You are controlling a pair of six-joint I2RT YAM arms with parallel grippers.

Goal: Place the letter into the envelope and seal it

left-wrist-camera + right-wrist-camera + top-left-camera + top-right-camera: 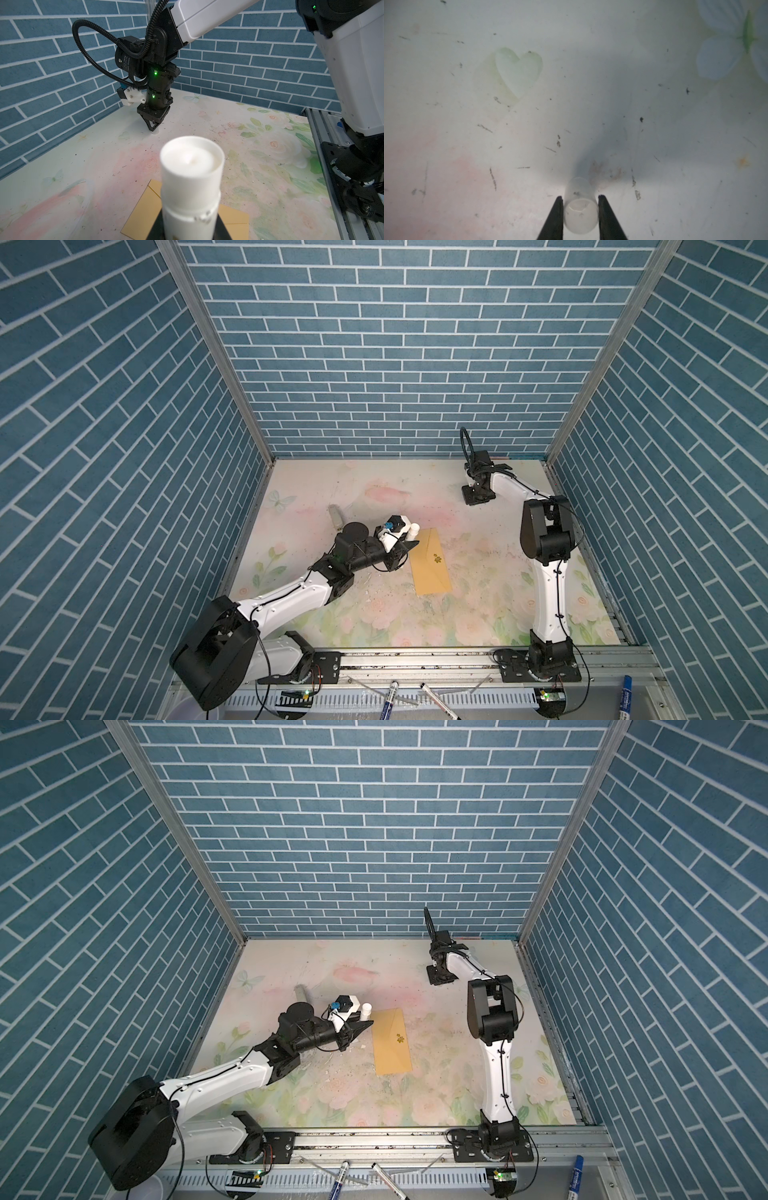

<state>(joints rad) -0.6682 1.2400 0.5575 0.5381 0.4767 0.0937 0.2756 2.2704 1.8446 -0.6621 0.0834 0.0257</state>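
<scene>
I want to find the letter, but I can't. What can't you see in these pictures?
- Letter: in no view; whether the envelope hides it is unclear.
- White tube: blurred, too near the left wrist camera.
- Clear cap: the top views don't show whether the right pincer squeezes it.

Robot test cell, laboratory type; blue brick-print wall panels (374, 344) in aluminium framing (216, 344); floral-covered tabletop (478, 614); arms bolted to mounting rail (415, 659).

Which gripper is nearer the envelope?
The left gripper, holding a white tube beside the envelope; the right gripper is far off, pinching a clear cap.
</scene>
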